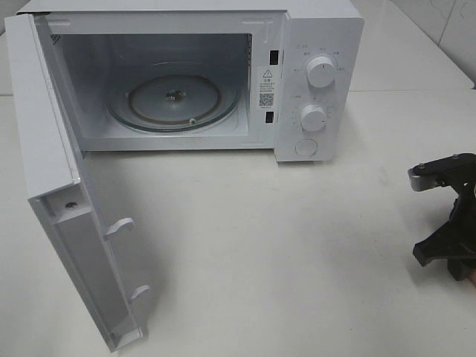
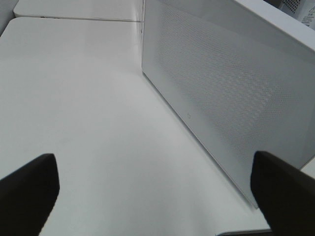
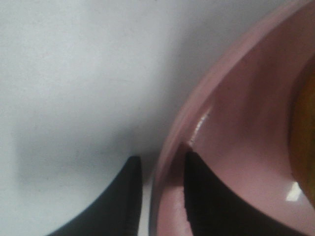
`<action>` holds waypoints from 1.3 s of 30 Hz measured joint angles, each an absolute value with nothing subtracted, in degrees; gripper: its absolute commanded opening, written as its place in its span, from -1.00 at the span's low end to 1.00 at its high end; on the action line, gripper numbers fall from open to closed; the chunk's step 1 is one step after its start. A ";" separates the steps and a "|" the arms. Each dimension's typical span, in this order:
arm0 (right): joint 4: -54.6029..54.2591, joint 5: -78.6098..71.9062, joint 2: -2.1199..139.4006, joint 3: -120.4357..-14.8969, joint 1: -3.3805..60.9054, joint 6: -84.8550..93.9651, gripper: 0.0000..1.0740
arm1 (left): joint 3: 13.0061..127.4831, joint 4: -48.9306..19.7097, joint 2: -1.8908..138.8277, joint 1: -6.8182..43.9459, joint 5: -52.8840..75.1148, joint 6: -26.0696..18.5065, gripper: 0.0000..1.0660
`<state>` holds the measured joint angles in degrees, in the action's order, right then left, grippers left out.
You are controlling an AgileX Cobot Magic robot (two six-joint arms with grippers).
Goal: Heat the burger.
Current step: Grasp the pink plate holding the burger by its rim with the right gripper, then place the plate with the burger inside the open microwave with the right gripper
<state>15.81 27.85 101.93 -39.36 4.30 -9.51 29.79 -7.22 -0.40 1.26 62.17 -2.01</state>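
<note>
1) L pincer (image 2: 153, 162) spread beside microwave door (image 2: 236, 98); 2) R pincer (image 3: 162, 157) astride pink plate (image 3: 236, 123) rim, clamp unclear.

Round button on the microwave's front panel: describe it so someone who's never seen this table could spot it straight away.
A white microwave stands at the back of the table, its door swung open. On its control panel at the right, an upper knob sits above a lower knob. The button is the lowest circle, flat and white, with no raised grip bar.

High view overlooks microwave (image 1: 312, 44); left wrist faces its door (image 2: 231, 93) closely; right wrist hugs the plate (image 3: 246, 123).
</note>
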 measured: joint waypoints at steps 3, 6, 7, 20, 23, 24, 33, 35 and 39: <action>16.50 28.02 101.93 -39.36 4.30 -10.03 -1.00 | 29.79 -7.22 -0.40 1.26 62.17 -2.01 0.83; 16.56 28.25 101.87 -39.42 4.30 -10.37 -1.00 | 29.79 -7.22 -0.40 1.26 62.17 -2.01 0.83; 16.56 28.25 101.87 -39.42 4.30 -10.49 -1.00 | 29.79 -7.22 -0.40 1.26 62.17 -2.01 0.83; 20.63 29.97 101.07 -39.42 8.02 -15.53 -1.00 | 29.79 -7.22 -0.40 1.26 62.17 -2.01 0.83; 23.26 30.94 100.61 -39.30 9.74 -18.96 -1.00 | 29.79 -7.22 -0.40 1.26 62.17 -2.01 0.83; 25.10 31.91 100.15 -39.19 10.94 -21.31 -1.00 | 29.79 -7.22 -0.40 1.26 62.17 -2.01 0.83; 29.11 34.84 97.57 -38.96 15.64 -27.33 -1.00 | 29.79 -7.22 -0.40 1.26 62.17 -2.01 0.83; 29.85 35.52 97.00 -38.96 16.56 -28.07 -1.00 | 29.79 -7.22 -0.40 1.26 62.17 -2.01 0.83; 32.09 38.62 95.68 -38.96 18.74 -30.14 -1.00 | 29.79 -7.22 -0.40 1.26 62.17 -2.01 0.83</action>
